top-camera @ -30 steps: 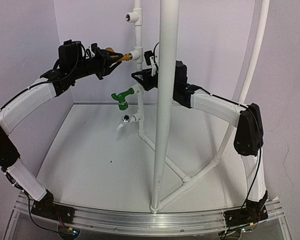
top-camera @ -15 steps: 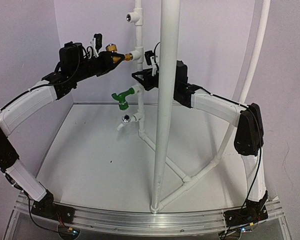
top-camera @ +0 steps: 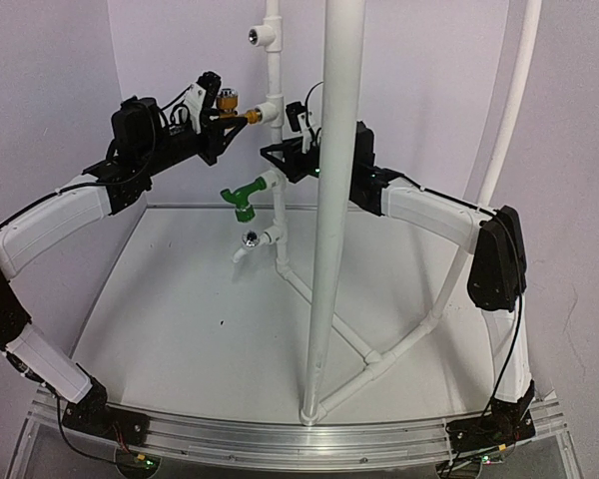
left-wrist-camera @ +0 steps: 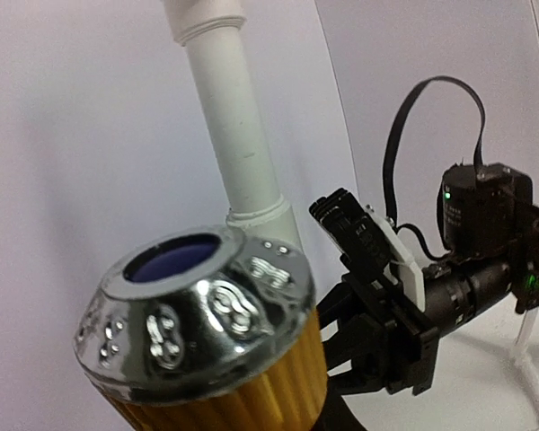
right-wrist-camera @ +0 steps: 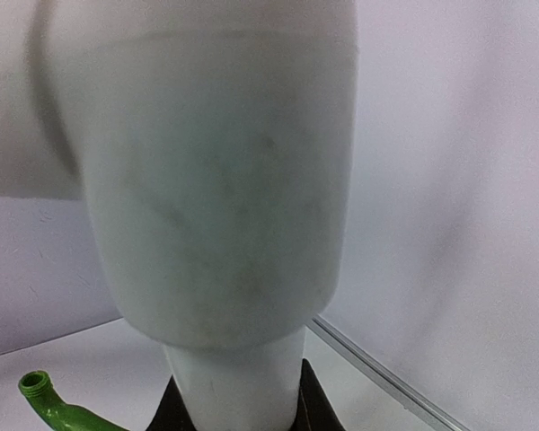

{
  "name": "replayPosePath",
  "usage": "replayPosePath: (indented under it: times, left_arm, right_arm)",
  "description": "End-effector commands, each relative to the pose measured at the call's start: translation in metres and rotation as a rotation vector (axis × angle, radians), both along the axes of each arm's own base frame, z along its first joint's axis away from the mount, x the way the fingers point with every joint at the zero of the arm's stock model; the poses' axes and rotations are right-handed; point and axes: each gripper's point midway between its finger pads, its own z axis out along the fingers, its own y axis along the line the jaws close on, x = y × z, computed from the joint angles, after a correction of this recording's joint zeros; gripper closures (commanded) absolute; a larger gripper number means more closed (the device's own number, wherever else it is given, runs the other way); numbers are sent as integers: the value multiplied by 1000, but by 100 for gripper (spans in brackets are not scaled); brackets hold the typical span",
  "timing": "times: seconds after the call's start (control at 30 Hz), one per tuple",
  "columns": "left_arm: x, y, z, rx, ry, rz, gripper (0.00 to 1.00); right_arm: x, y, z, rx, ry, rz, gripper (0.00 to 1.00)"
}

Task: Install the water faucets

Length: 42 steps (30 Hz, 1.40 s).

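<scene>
The brass-gold faucet (top-camera: 236,106) is held level by my left gripper (top-camera: 216,110), which is shut on it, its threaded end against a white tee (top-camera: 271,108) on the upright pipe. In the left wrist view its chrome knob with a blue cap (left-wrist-camera: 193,305) fills the foreground and my own fingers are hidden. The green faucet (top-camera: 242,197) sits in a lower tee, spout up; its spout tip shows in the right wrist view (right-wrist-camera: 47,402). My right gripper (top-camera: 283,156) is shut around the upright white pipe (right-wrist-camera: 238,377) between the two tees, and also shows in the left wrist view (left-wrist-camera: 377,305).
A thick white post (top-camera: 331,210) stands in front of the right arm. The lowest tee (top-camera: 264,239) holds a white faucet with a chrome knob, and a top tee (top-camera: 264,35) has an open port. Slanted white pipes (top-camera: 399,344) run across the table to the post's foot. Purple walls close the back and sides.
</scene>
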Motion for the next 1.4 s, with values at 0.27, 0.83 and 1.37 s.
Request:
replayPosePath:
  times: [0.27, 0.83, 1.37]
  left_arm:
    - [-10, 0, -67, 674, -416, -27, 68]
    - [-16, 79, 13, -21, 300, 365, 0]
    - [-69, 65, 24, -725, 987, 51, 0]
  right_arm:
    - [-60, 27, 9, -2, 63, 221, 100]
    - [-51, 14, 15, 17, 84, 199, 100]
    - [-52, 9, 14, 9, 84, 186, 100]
